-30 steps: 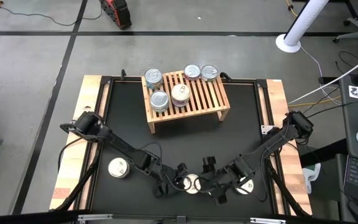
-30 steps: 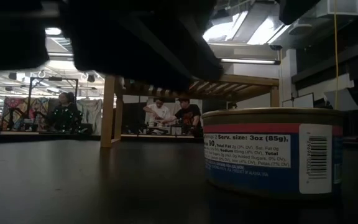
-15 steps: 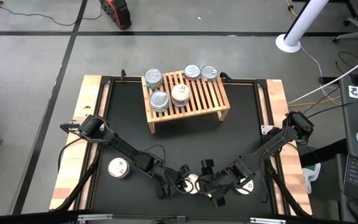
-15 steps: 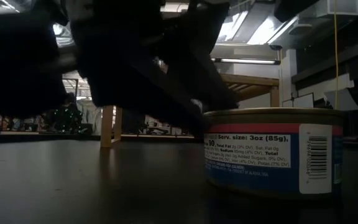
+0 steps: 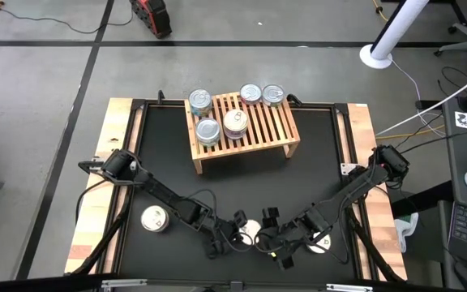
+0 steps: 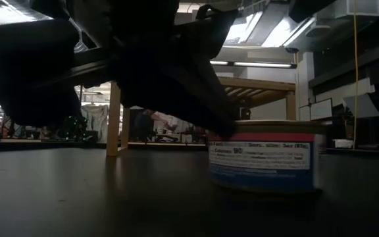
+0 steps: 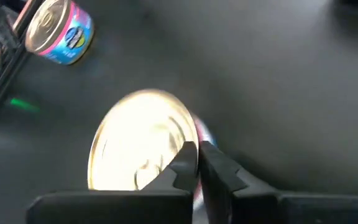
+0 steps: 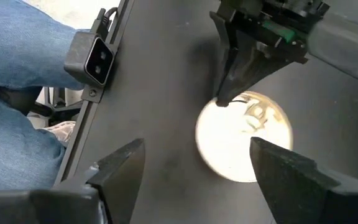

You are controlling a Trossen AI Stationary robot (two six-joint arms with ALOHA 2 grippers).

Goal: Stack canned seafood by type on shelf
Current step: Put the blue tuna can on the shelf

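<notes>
Label [image 6: 262, 161] legible low view only; left pincer [image 7: 197, 163] closed.

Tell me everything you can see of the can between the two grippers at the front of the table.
The can is a small, flat round tin with a shiny pale lid and a red band above a blue printed label. It sits lid-up on the black table, near the front edge. The left gripper is shut, with its tips against the can's rim. The right gripper is open and faces the can without touching it.
</notes>
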